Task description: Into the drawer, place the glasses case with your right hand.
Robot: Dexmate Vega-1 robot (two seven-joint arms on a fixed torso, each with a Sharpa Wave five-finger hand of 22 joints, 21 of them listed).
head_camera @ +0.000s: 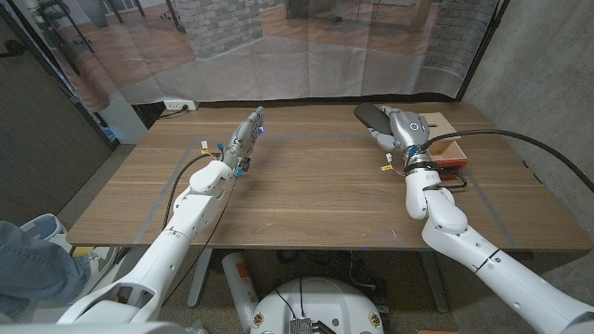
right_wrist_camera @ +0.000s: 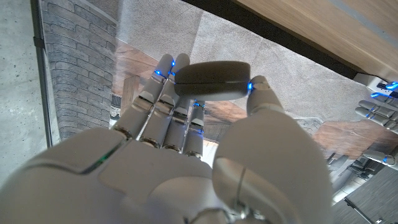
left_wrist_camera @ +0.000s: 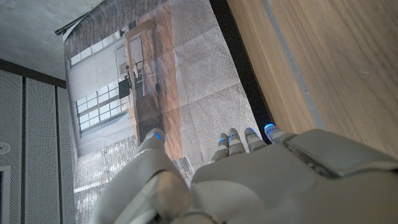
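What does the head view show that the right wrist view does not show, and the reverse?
Head view alone: the small wooden drawer box at the table's right side, and the left hand raised above the wooden table with nothing in it.
Right wrist view alone: how the fingertips and thumb pinch the dark oblong glasses case by its ends.
Both: the right hand holding that case in the air.

table [head_camera: 306, 199]: wood, matt, smooth grain | glasses case [right_wrist_camera: 212, 80]: dark, matt, smooth | right hand [right_wrist_camera: 186, 155]: glossy pale plastic | drawer [head_camera: 449, 148]: bare wood at 2 o'clock
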